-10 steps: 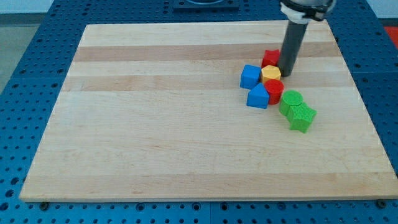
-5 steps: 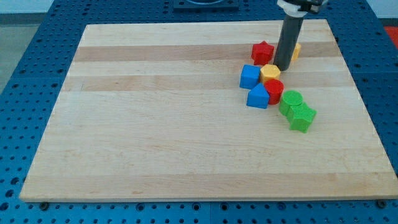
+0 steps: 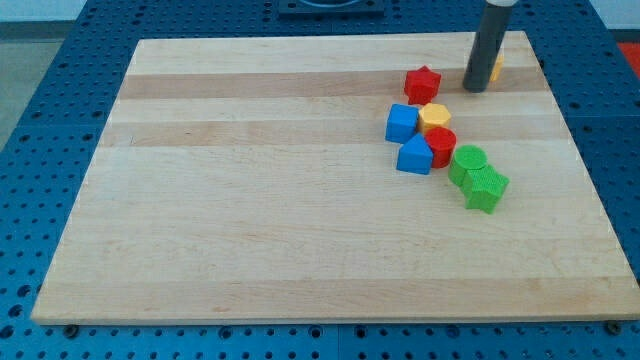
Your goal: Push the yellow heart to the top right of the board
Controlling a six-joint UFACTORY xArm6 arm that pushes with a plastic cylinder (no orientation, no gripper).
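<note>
tip: my tip [image 3: 476, 89] is sitting far right, no pincer to open or close
yellow heart [image 3: 495, 68]: peeking out just behind the rod
red star [image 3: 422, 84]: left of tip
board [image 3: 250, 200]: other blocks are clustering nearer

Bright, even overhead light, no glare on the counter [image 3: 250, 200]. Shadows are soft and short, hugging the blocks' bases and the rod's tip [image 3: 475, 89]. Sharp across the frame, no motion blur, no visible edge distortion.
</note>
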